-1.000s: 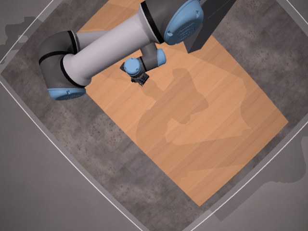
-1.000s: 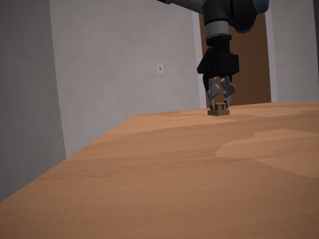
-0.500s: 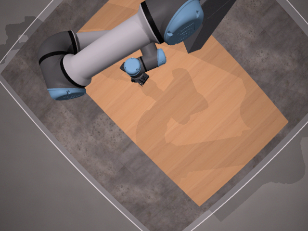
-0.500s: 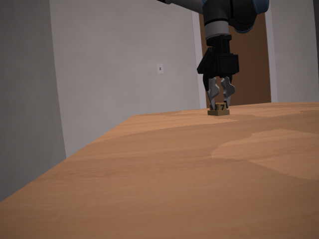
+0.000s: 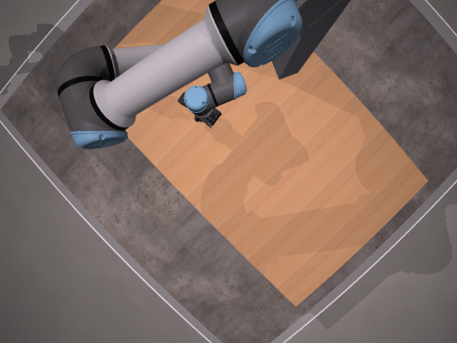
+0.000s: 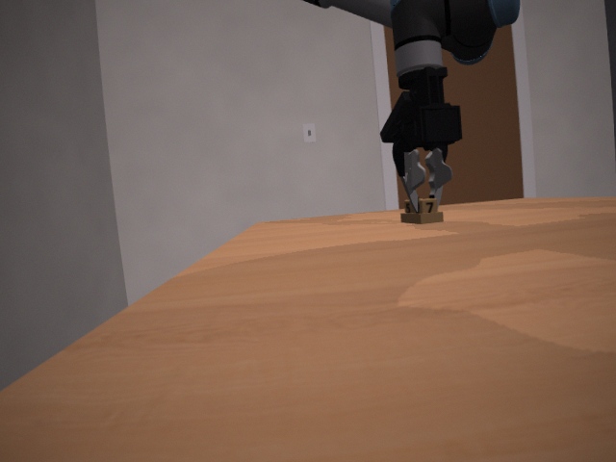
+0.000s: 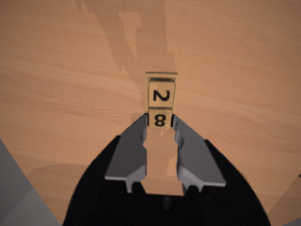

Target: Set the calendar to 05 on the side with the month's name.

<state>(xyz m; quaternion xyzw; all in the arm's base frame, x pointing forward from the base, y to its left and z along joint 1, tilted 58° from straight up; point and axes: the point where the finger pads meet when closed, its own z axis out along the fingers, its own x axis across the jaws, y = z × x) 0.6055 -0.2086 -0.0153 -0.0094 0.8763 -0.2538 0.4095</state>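
The tray (image 6: 431,218) (image 7: 161,73) stands flat on the table with two wooden number cubes side by side in it. In the wrist view, the far cube (image 7: 161,89) shows a 2 on top, turned on its side. The near cube (image 7: 160,124) shows an 8 on top. My gripper (image 6: 427,204) (image 7: 159,114) points down and is shut on the cube with the 8, one fingertip at each side. The exterior view shows a 5 on the left-hand side and a 7 on the right-hand side; a finger covers part between them. The month's name is not readable.
The wooden table (image 5: 313,221) (image 6: 298,322) carries the tray near its far edge in the exterior view. The arm (image 5: 166,70) hangs over the tray in the top view and hides it. A dark upright panel (image 5: 313,33) stands beside the arm.
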